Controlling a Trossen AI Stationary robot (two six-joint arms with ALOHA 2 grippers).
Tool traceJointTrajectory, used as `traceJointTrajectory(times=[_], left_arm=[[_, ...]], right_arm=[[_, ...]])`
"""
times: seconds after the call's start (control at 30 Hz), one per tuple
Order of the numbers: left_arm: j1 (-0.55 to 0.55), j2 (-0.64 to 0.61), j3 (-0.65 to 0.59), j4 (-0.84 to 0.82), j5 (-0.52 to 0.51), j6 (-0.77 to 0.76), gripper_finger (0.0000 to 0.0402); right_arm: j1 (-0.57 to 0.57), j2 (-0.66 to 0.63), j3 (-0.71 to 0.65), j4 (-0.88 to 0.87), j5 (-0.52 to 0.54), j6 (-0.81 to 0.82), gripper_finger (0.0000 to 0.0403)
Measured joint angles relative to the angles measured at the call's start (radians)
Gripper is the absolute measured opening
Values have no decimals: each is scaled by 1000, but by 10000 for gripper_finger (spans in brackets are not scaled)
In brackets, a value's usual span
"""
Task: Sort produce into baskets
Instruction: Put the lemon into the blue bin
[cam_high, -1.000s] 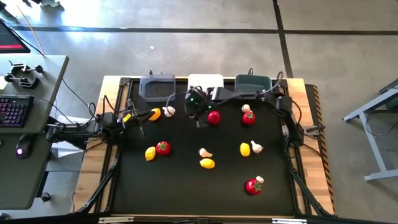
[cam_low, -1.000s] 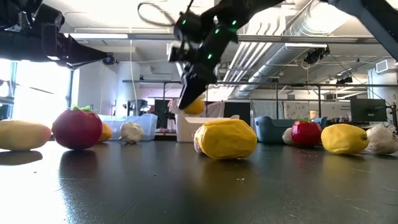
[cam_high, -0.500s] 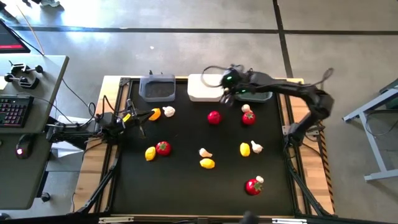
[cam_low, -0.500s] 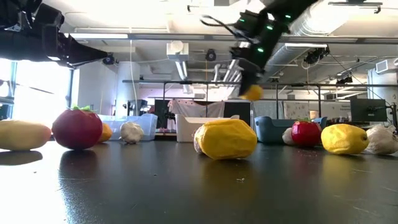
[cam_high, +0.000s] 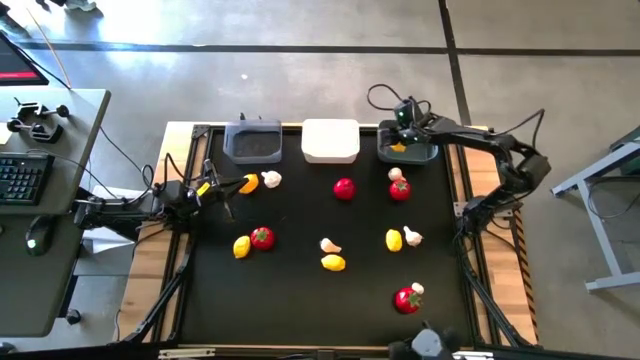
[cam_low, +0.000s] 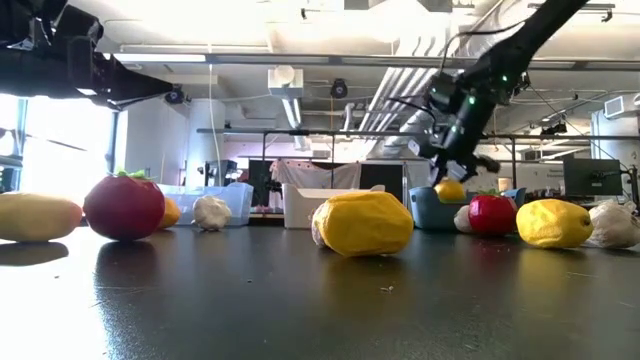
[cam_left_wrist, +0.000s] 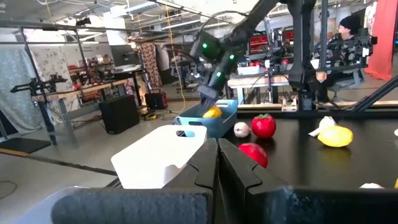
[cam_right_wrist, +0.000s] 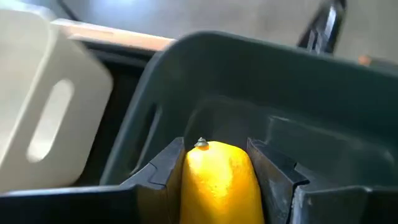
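Observation:
My right gripper (cam_high: 400, 143) is over the dark teal basket (cam_high: 420, 153) at the table's far right and is shut on a yellow lemon (cam_right_wrist: 217, 180). In the low view the lemon (cam_low: 449, 190) hangs at about the height of the basket's rim (cam_low: 425, 205). The grey basket (cam_high: 252, 141) and the white basket (cam_high: 330, 140) stand beside the teal one along the far edge. Tomatoes (cam_high: 344, 187), lemons (cam_high: 333, 262) and garlic bulbs (cam_high: 329, 245) lie scattered on the black mat. My left gripper (cam_high: 222, 190) waits at the table's left, shut and empty. My right gripper pinches the lemon between its two fingers (cam_right_wrist: 163, 173), one on each side of the lemon's body (cam_right_wrist: 194, 177). The fingers slant down from above into the teal basket's opening. The lemon is lifted clear and hangs at the fingertips over the basket's inside.
Beside my left gripper lie an orange (cam_high: 248, 183) and a garlic bulb (cam_high: 270, 179). A tomato (cam_high: 400, 189) and a garlic bulb (cam_high: 396, 174) lie just near of the teal basket. People and equipment show in the room beyond the table.
My right gripper has carried the lemon from above the table's far middle toward the right edge, past the white basket. It has come down over the teal basket, still shut on the lemon.

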Motion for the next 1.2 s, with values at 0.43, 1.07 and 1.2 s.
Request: traceJointTrajectory(times=[0.43, 1.07, 1.2], left_arm=[[0, 0, 0, -1, 15, 1, 0], [0, 0, 0, -25, 29, -2, 0], [0, 0, 0, -26, 28, -2, 0]], right_arm=[[-16, 27, -78, 173, 34, 119, 136], [-14, 101, -77, 178, 34, 118, 210], [-14, 101, -77, 179, 33, 111, 238]])
